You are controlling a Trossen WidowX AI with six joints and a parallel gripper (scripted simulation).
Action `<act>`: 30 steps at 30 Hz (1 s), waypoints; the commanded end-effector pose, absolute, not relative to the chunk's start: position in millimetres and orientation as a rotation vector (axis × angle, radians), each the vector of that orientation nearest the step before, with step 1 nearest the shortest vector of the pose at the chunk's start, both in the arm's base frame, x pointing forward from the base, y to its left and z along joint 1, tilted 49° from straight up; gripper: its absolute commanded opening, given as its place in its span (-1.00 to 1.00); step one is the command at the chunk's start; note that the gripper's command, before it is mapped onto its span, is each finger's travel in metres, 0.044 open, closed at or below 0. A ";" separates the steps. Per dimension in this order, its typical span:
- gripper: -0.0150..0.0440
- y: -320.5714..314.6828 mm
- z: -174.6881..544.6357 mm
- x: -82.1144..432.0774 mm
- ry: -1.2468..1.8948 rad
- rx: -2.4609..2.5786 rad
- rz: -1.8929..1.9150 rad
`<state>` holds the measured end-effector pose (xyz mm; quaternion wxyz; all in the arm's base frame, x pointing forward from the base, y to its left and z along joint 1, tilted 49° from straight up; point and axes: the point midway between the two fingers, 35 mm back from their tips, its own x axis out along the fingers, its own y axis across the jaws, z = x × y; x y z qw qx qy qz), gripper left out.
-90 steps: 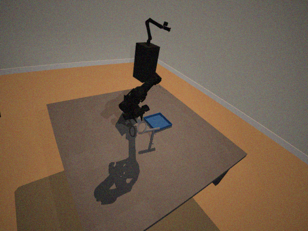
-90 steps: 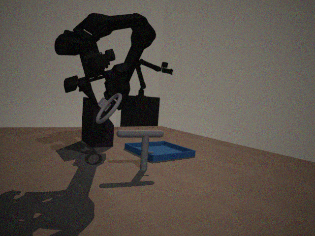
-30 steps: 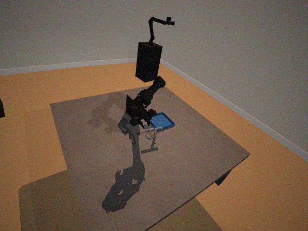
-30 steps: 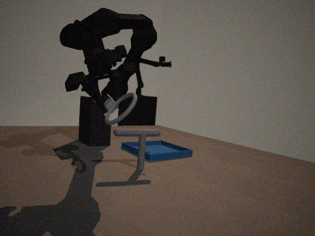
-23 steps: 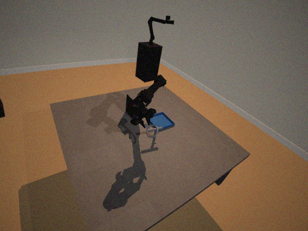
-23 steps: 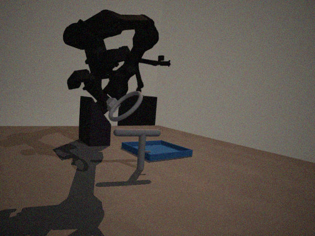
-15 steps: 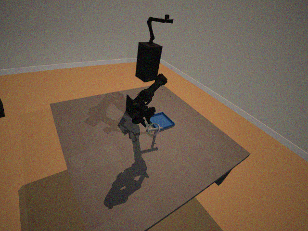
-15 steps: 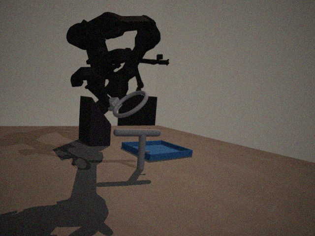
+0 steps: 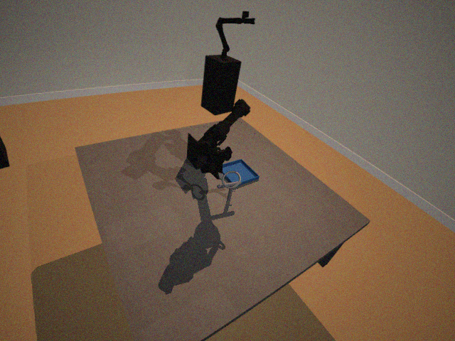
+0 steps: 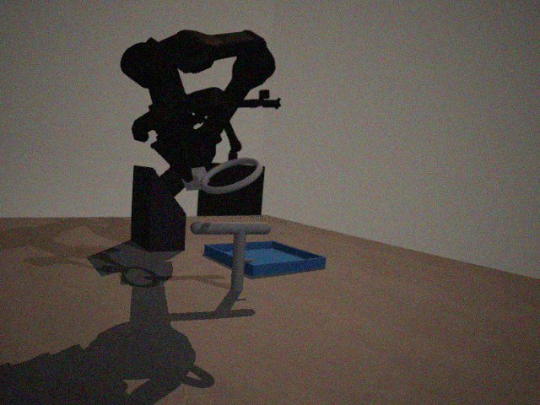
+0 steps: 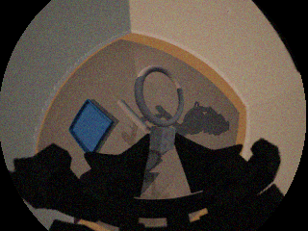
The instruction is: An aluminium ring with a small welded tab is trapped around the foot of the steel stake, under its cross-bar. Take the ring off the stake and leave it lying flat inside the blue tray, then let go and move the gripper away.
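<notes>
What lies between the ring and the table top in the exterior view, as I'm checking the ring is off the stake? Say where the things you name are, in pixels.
The stake's cross-bar (image 9: 225, 185) (image 10: 252, 228) lies below the raised ring (image 9: 222, 174) (image 10: 226, 190) (image 11: 140, 96), in the exterior view.

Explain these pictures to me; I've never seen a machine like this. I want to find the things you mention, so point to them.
The black machine is a robot arm with one pinching gripper (image 10: 188, 179) (image 11: 162, 137). The top picture looks down from high up, the exterior one from beside the table, and the wrist one outward past the gripper's own fingers. Held by its small tab is a metal ring (image 10: 230, 190) (image 11: 140, 98), tilted in the air, off the stake. On the table stand a T-shaped steel stake (image 10: 238, 261) and a shallow blue tray (image 9: 240, 170) (image 10: 278, 256) (image 11: 91, 126).
</notes>
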<state>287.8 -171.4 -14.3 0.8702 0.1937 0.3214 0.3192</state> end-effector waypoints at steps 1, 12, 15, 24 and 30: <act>-0.49 -170.0 -8.9 284.3 0.615 0.303 0.673; -0.49 -158.5 -2.2 274.6 0.511 0.067 0.697; -0.49 -155.1 -0.5 271.8 0.484 0.002 0.702; -0.49 -144.3 4.4 263.2 0.402 -0.194 0.713; -0.49 -136.7 7.3 257.2 0.348 -0.325 0.718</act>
